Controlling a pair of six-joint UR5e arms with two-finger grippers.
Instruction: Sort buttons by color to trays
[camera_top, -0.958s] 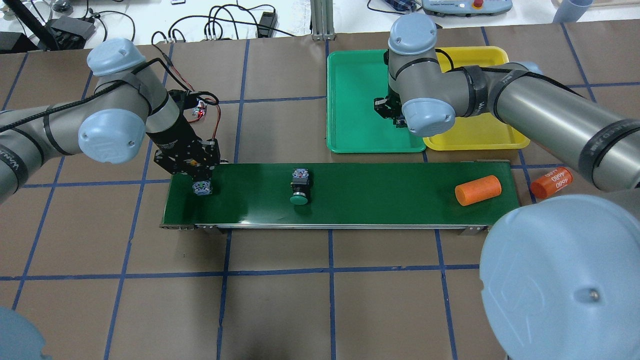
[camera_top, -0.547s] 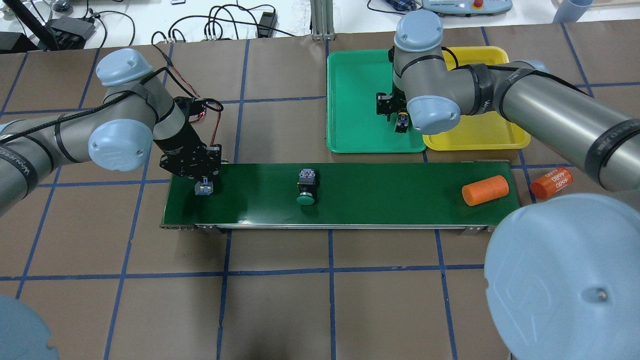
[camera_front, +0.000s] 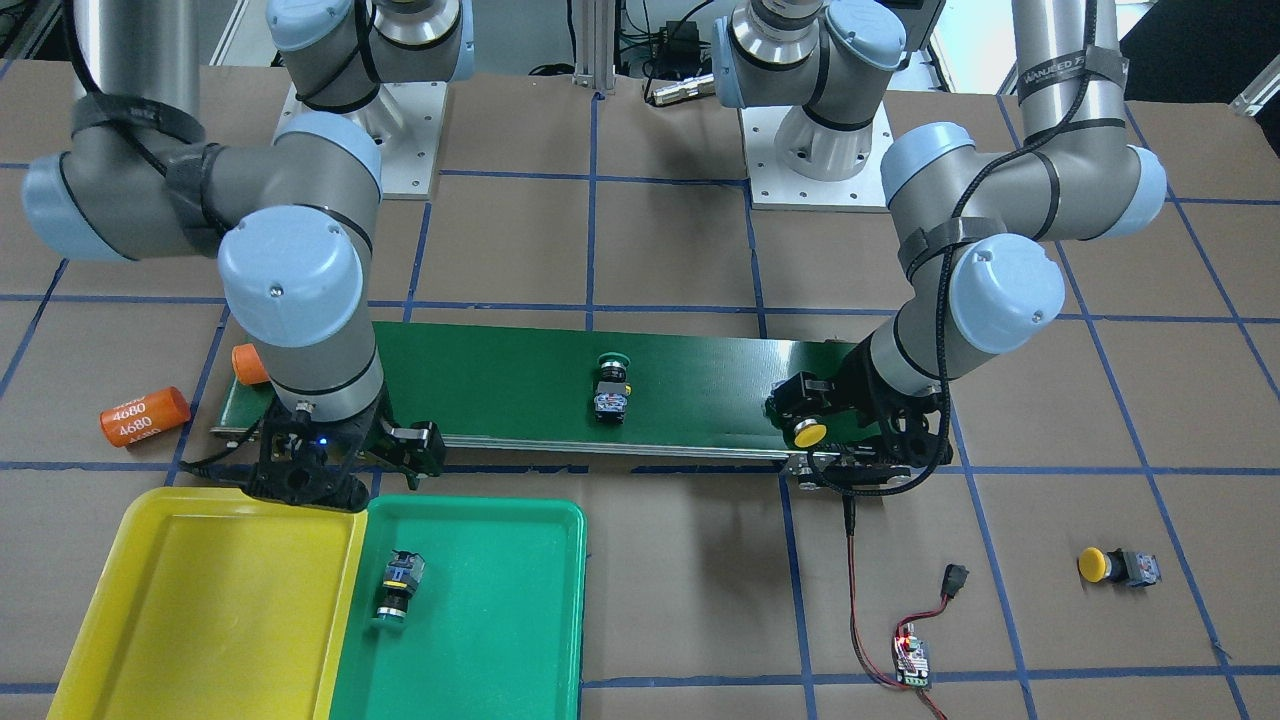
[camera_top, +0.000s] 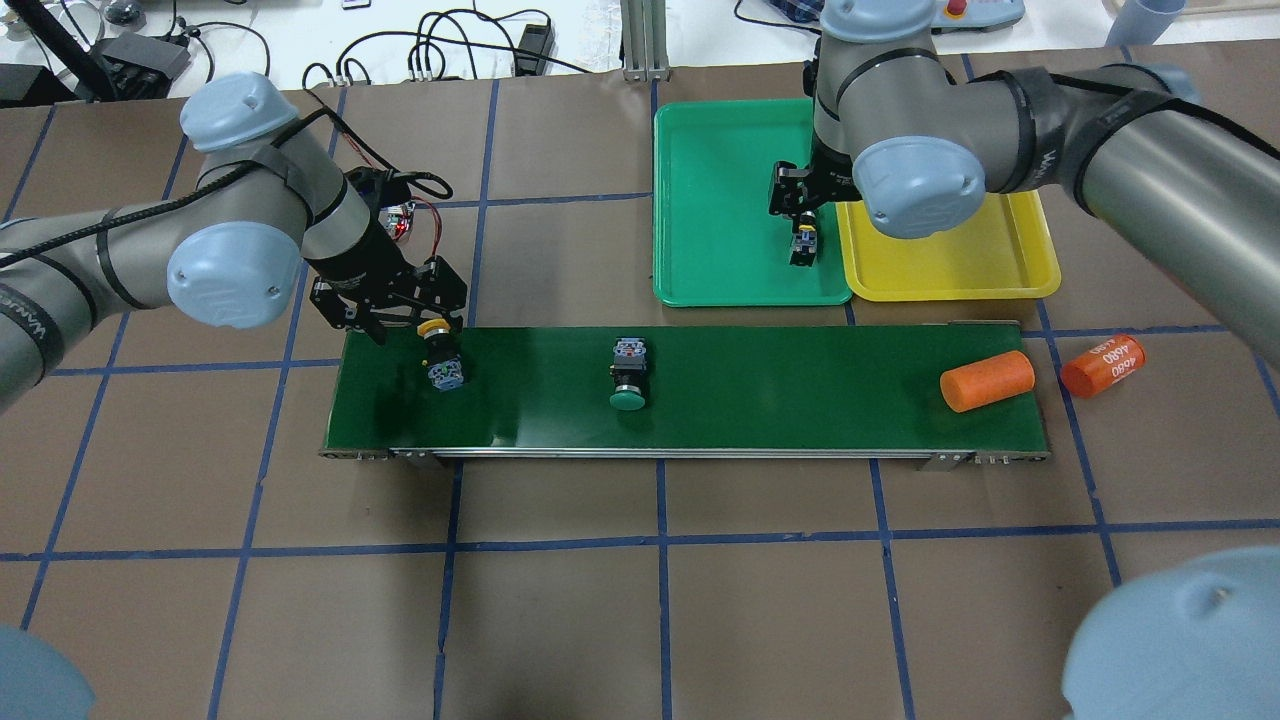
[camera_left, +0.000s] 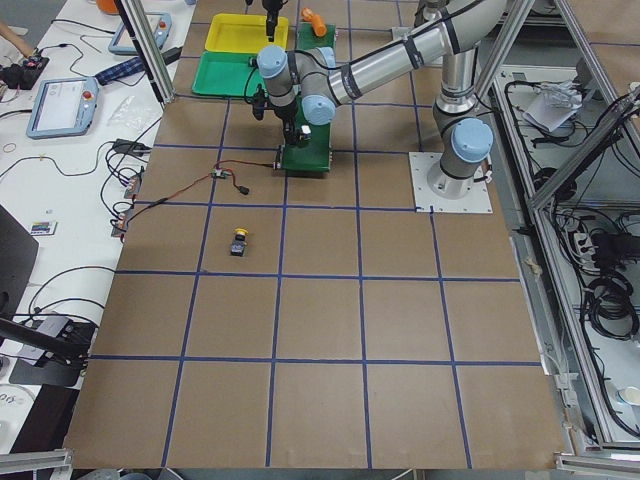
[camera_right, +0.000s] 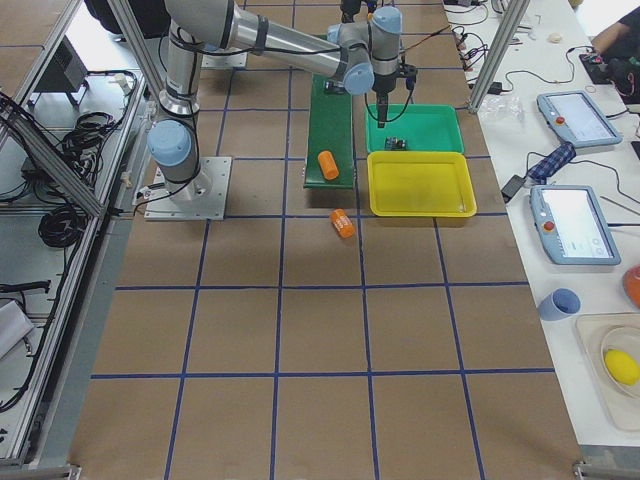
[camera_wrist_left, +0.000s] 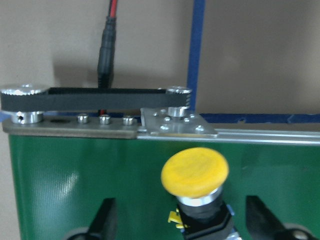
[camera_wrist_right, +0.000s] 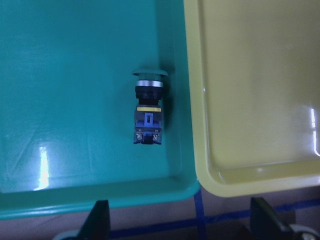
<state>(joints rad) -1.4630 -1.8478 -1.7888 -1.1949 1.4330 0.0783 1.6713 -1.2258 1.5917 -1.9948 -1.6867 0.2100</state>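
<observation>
Hovering wide, left tool (camera_wrist_left: 180, 207) at yellow button (camera_wrist_left: 195, 172), right tool (camera_wrist_right: 180, 210) over green tray (camera_wrist_right: 75, 100), cylinder (camera_front: 145, 416) marked 4680

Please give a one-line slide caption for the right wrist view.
Green button lying on its side in the green tray, next to the yellow tray.

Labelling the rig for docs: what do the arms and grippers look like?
The left arm and right arm are silver-grey tubes with pale blue round joint caps and black straps with white lettering. A black cable runs along the left arm. The left gripper and right gripper are black bolted frames with two fingers.
</observation>
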